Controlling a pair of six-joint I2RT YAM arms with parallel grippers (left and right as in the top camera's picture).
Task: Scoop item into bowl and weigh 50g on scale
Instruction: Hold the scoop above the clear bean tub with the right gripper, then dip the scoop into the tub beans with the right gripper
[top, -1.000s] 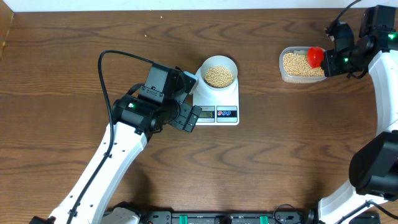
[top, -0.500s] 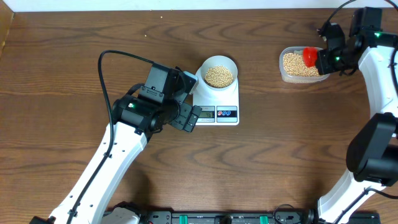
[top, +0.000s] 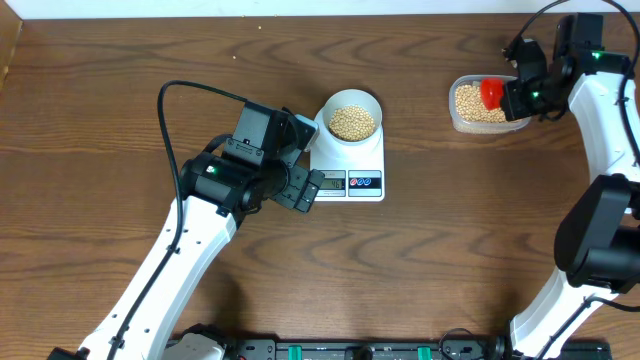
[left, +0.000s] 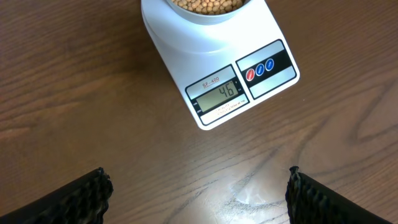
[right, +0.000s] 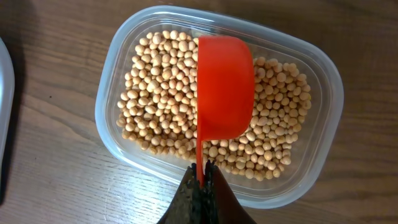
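Observation:
A white bowl (top: 350, 117) holding tan beans (top: 352, 122) stands on the white scale (top: 352, 170). The left wrist view shows the scale (left: 231, 74), its lit display (left: 220, 94) and the bowl's edge (left: 208, 11). My left gripper (top: 300, 190) stands open just left of the scale, nothing between its fingers (left: 87, 196). My right gripper (top: 520, 95) is shut on the thin handle of a red scoop (right: 224, 87), turned on its side over the beans (right: 161, 93) in the clear tub (right: 311, 162). Overhead, the scoop (top: 491, 92) hangs over the tub (top: 482, 104).
The left arm's black cable (top: 190, 95) loops over the table left of the scale. A pale wall edge (top: 300, 6) runs along the table's far side. Bare brown wood (top: 450, 250) lies between the scale and the tub.
My right gripper has carried the red scoop leftward and a little lower, further over the beans in the tub. The left arm, bowl and scale have not moved.

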